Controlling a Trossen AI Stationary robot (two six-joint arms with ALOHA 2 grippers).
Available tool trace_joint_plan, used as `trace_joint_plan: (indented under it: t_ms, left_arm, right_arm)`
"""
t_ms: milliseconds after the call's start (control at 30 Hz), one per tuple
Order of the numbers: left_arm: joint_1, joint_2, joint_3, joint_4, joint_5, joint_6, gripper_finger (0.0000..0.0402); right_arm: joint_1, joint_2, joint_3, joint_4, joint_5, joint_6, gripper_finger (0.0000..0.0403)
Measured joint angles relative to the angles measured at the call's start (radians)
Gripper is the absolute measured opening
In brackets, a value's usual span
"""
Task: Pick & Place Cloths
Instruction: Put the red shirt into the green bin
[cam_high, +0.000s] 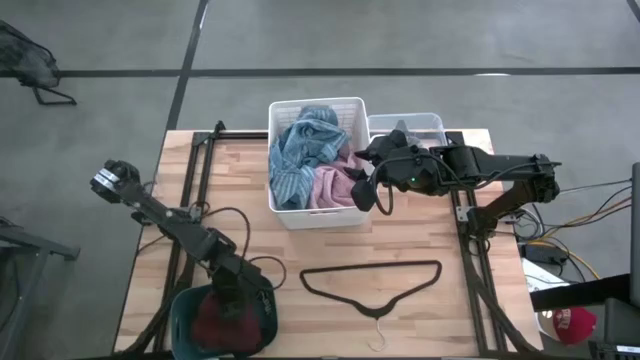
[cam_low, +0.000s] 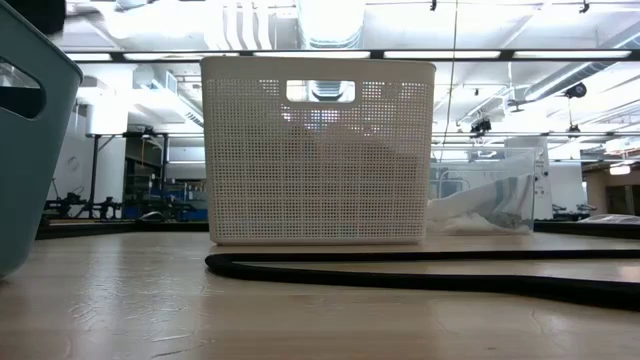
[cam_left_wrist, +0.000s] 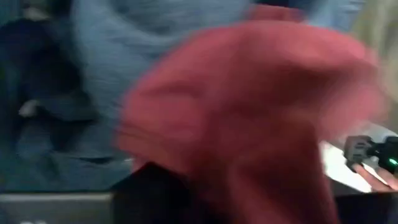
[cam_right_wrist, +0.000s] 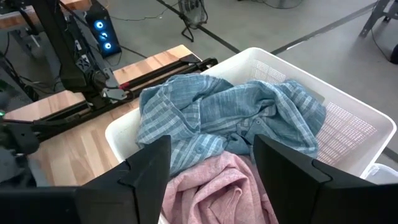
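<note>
**Right gripper over the white basket, left arm down in the teal bin**

The right gripper (cam_high: 362, 190) hangs over the white basket's (cam_high: 318, 218) near right edge, fingers (cam_right_wrist: 149, 168) apart with nothing between them. Below lie the blue-grey shirt (cam_high: 300, 150) and pink garment (cam_high: 330, 185). The left gripper (cam_high: 235, 300) sits in the teal bin (cam_high: 183, 310) above a maroon cloth (cam_left_wrist: 249, 112); whether its jaws are parted I can't tell. A black hanger (cam_high: 375, 283) lies on the table (cam_high: 440, 320) between them, and a clear tub (cam_high: 410, 123) stands just beside the basket.
</note>
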Motion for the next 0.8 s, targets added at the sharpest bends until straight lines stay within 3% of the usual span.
trace_joint_plan:
  t_ms: [200,433,633,733,800]
  left_arm:
    - [0.000,-0.058,0.123,0.000,-0.008,-0.051,0.0249]
    - [0.013,-0.096,0.236,-0.002,-0.030,-0.047,0.0258]
    - [0.092,-0.116,0.284,-0.008,-0.253,0.085,0.0257]
    - [0.141,-0.127,0.289,-0.007,-0.375,0.097,0.0256]
    - [0.172,-0.124,0.288,-0.003,-0.400,0.090,0.0256]
  right_arm:
    - [0.000,0.000,0.000,0.002,0.000,-0.001,0.0244]
    - [-0.012,0.000,0.000,0.010,0.000,-0.005,0.0261]
    - [-0.022,0.000,0.000,0.029,-0.001,-0.004,0.0266]
    - [-0.027,0.000,0.000,0.030,-0.004,-0.004,0.0253]
    - [-0.030,0.000,0.000,0.031,-0.024,0.000,0.0239]
